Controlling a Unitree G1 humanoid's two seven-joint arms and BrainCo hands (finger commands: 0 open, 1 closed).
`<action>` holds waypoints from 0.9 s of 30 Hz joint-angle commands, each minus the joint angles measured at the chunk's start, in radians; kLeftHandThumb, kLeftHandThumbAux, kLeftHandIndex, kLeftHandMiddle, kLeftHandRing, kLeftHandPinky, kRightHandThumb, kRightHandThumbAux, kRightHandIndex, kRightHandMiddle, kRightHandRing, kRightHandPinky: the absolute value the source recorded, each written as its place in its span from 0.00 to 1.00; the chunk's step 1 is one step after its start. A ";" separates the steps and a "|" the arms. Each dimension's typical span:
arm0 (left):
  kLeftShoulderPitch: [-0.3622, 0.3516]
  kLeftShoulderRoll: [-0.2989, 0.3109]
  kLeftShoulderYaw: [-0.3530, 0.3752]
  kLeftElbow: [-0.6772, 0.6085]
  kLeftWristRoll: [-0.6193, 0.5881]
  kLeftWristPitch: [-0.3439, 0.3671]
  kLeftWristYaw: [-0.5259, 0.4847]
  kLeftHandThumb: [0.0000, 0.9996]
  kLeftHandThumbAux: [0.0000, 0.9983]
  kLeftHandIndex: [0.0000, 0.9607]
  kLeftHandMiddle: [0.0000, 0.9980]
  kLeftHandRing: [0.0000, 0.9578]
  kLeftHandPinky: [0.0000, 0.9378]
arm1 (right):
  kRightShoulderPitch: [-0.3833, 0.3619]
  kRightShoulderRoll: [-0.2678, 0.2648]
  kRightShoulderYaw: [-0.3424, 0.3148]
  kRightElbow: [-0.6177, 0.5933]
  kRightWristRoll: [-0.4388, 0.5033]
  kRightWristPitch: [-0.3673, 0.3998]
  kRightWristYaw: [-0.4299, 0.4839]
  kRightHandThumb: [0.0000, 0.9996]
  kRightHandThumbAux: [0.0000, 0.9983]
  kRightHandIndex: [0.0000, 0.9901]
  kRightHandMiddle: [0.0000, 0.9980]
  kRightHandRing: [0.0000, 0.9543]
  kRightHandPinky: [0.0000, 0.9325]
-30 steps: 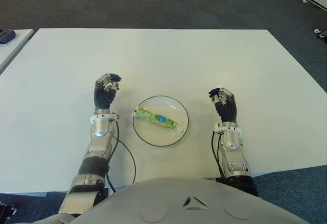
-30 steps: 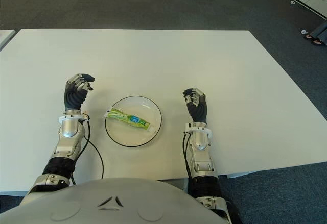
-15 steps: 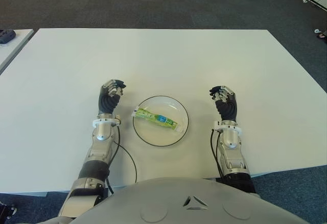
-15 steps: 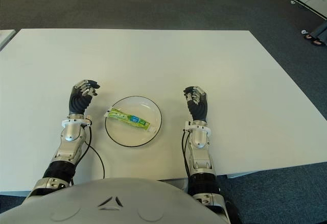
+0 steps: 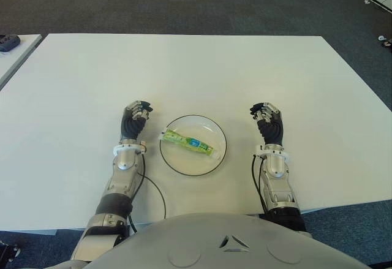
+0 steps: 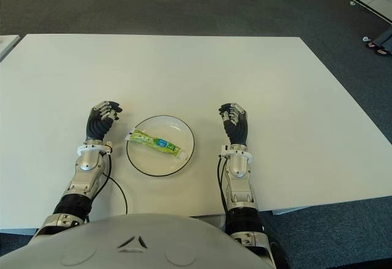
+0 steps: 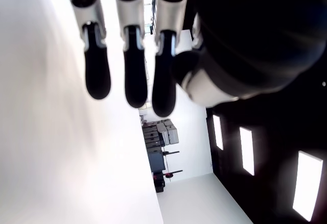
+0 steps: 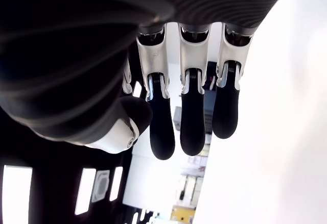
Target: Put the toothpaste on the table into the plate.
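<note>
The plate (image 5: 193,145) sits on the desk (image 5: 196,73), near its front edge. The toothpaste (image 5: 187,141) lies in the plate. The left hand (image 5: 135,119) is just left of the plate; the right hand (image 5: 268,124) is right of it, farther off.

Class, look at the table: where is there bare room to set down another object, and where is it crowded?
The table is bare beyond the plate up to its far edge, and outside each hand. It is crowded only near the robot: the toothpaste lies in the plate, between the left hand and right hand.
</note>
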 commanded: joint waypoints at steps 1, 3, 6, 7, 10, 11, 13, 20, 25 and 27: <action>-0.014 0.010 -0.016 0.024 0.027 0.016 -0.013 0.70 0.72 0.45 0.53 0.54 0.52 | -0.014 0.004 0.005 -0.006 0.002 0.025 0.007 0.71 0.73 0.43 0.50 0.50 0.50; -0.014 0.011 -0.019 0.023 0.033 0.018 -0.010 0.70 0.72 0.45 0.53 0.54 0.52 | -0.014 0.003 0.006 -0.006 0.003 0.028 0.009 0.71 0.73 0.43 0.50 0.49 0.50; -0.012 0.012 -0.022 0.021 0.038 0.020 -0.008 0.70 0.72 0.45 0.53 0.54 0.53 | -0.015 0.001 0.006 -0.008 0.006 0.033 0.016 0.71 0.73 0.43 0.49 0.49 0.50; -0.011 0.012 -0.023 0.021 0.038 0.018 -0.009 0.70 0.72 0.45 0.53 0.54 0.53 | -0.015 0.001 0.007 -0.009 0.008 0.035 0.019 0.71 0.73 0.43 0.49 0.49 0.50; -0.007 0.011 -0.021 0.025 0.035 0.008 -0.010 0.70 0.72 0.45 0.54 0.55 0.53 | -0.015 0.000 0.007 -0.012 0.012 0.044 0.028 0.71 0.73 0.43 0.49 0.49 0.49; -0.006 0.010 -0.021 0.026 0.035 0.006 -0.010 0.70 0.72 0.45 0.54 0.55 0.53 | -0.015 0.000 0.007 -0.013 0.012 0.047 0.030 0.71 0.73 0.43 0.49 0.49 0.48; -0.004 0.009 -0.019 0.026 0.033 0.003 -0.009 0.70 0.72 0.45 0.54 0.55 0.53 | -0.015 -0.001 0.008 -0.014 0.011 0.054 0.035 0.71 0.73 0.43 0.49 0.48 0.47; 0.010 0.000 -0.012 0.019 0.013 0.019 -0.017 0.70 0.72 0.45 0.53 0.54 0.53 | -0.014 -0.008 0.013 -0.022 0.009 0.078 0.053 0.71 0.73 0.43 0.48 0.47 0.47; 0.017 -0.005 -0.009 0.010 -0.006 0.038 -0.024 0.70 0.72 0.45 0.52 0.53 0.53 | -0.012 -0.011 0.018 -0.033 0.011 0.104 0.071 0.71 0.73 0.43 0.47 0.46 0.47; 0.018 -0.005 -0.007 0.014 -0.011 0.036 -0.025 0.70 0.72 0.45 0.51 0.53 0.53 | -0.011 -0.011 0.019 -0.036 0.011 0.113 0.078 0.71 0.73 0.43 0.46 0.46 0.47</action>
